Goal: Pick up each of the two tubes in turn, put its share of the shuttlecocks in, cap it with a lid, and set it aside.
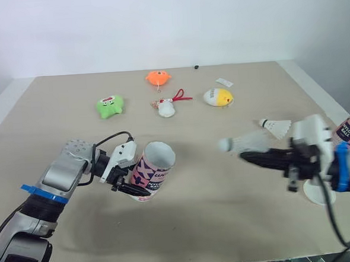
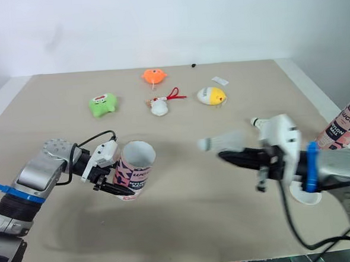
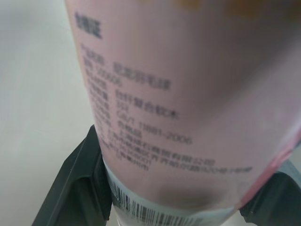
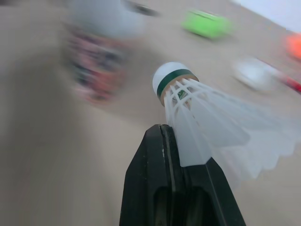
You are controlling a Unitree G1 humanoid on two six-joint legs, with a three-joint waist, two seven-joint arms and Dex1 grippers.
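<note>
Left eye view: the left gripper (image 1: 131,189) is closed around the lower part of a pink cardboard tube with dark printed lettering (image 1: 154,168). It holds the tube off the beige tabletop (image 1: 228,228) and tilted, with the open white-lined mouth turned up and toward the robot's right. In the left wrist view the two black fingers (image 3: 80,188) press against opposite sides of the tube just above its barcode. The right gripper (image 1: 248,156) is clamped narrowly on the skirt of a white feathered shuttlecock with a green-banded cork (image 1: 247,142). It holds the shuttlecock in the air with the cork pointing toward the tube's mouth, well apart from it. A second white shuttlecock (image 1: 276,126) lies on the table just beyond the right gripper. A second pink tube (image 2: 344,126) stands at the table's right edge with its mouth capped. A white round lid (image 2: 307,195) lies near it on the table, partly covered by the right arm. Along the far side of the table, left to right, lie a green plush toy (image 1: 110,106), an orange plush toy (image 1: 158,78), a small white toy with a red ribbon (image 1: 167,106) and a yellow and white egg-shaped toy (image 1: 218,97). A small white packet (image 1: 224,81) lies just behind the egg-shaped toy.
</note>
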